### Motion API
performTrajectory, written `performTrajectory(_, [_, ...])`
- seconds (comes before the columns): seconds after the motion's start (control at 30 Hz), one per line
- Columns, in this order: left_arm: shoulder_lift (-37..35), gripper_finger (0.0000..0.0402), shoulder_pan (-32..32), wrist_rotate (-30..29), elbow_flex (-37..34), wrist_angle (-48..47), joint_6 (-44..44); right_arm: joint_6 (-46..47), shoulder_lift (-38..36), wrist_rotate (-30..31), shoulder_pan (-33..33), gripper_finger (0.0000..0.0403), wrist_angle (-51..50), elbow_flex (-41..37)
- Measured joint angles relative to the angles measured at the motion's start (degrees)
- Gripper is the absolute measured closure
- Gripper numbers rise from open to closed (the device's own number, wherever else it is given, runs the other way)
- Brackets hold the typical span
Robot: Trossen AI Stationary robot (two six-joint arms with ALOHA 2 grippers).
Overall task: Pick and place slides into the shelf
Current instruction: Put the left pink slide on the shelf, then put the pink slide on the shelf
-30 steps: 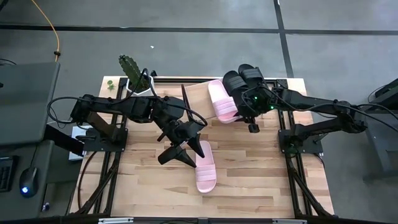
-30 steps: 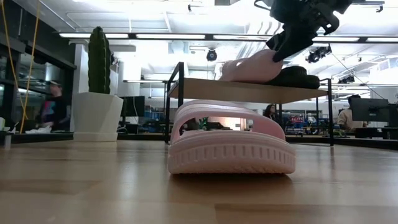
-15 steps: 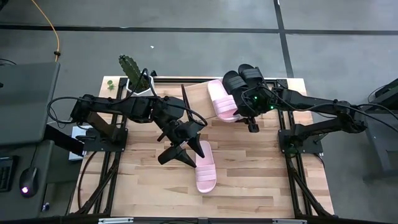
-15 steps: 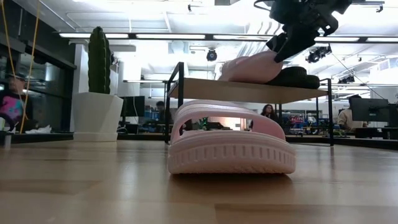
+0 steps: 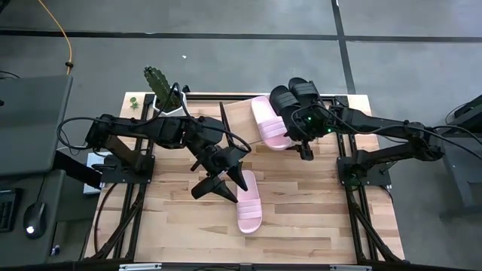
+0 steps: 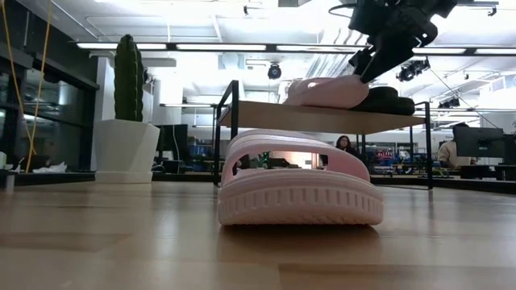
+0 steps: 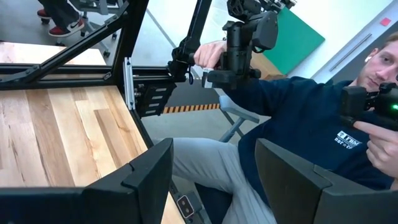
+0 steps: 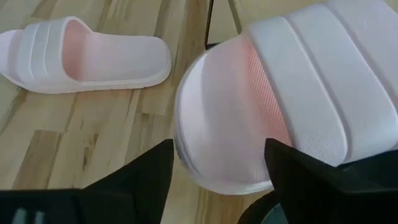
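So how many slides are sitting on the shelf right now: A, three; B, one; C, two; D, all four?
A: two black slides and one pink slide lie on the shelf, while the second pink slide rests on the tabletop.

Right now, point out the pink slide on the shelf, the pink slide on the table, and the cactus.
pink slide on the shelf (image 5: 269,120), high view, strap.
pink slide on the table (image 5: 249,205), high view, footbed.
cactus (image 6: 127,77), low view, stem.
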Motion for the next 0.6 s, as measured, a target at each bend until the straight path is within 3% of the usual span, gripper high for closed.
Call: performTrajectory(0.6, [0.00, 0.0185, 0.09, 0.00, 0.00, -0.43, 0.32, 1.31, -3.94, -0.93, 0.00, 0.0137, 1.66, 0.02])
